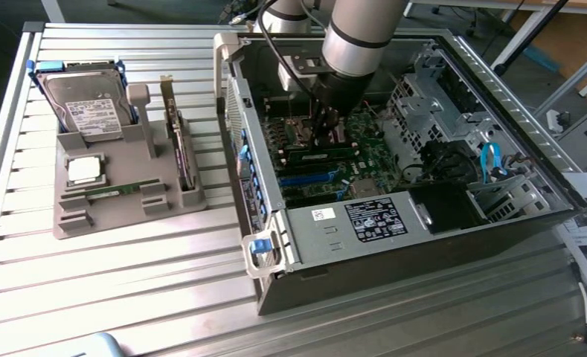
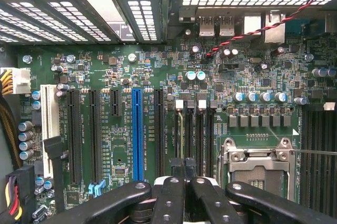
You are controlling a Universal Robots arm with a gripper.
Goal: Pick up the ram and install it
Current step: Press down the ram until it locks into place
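Observation:
The ram (image 1: 318, 155) is a narrow green stick standing on edge in a memory slot of the motherboard inside the open computer case (image 1: 412, 245). In the wrist view the ram (image 2: 181, 129) is seen edge-on as a thin line in the slot beside the white latches. My gripper (image 1: 325, 140) reaches straight down into the case and its tips rest at the ram's top edge. The black fingers (image 2: 177, 182) are shut together over that slot, gripper (image 2: 184, 162). I cannot tell whether the ram is pinched between them. A second stick like it (image 1: 114, 191) lies on the grey holder.
The grey holder (image 1: 124, 219) at the exterior view's left also carries a hard drive (image 1: 90, 104), a silver processor (image 1: 85, 169) and an upright expansion card (image 1: 179, 141). Beside the memory slots are the processor socket (image 2: 258, 166) and a blue card slot (image 2: 137, 129). Drive cages line the case wall.

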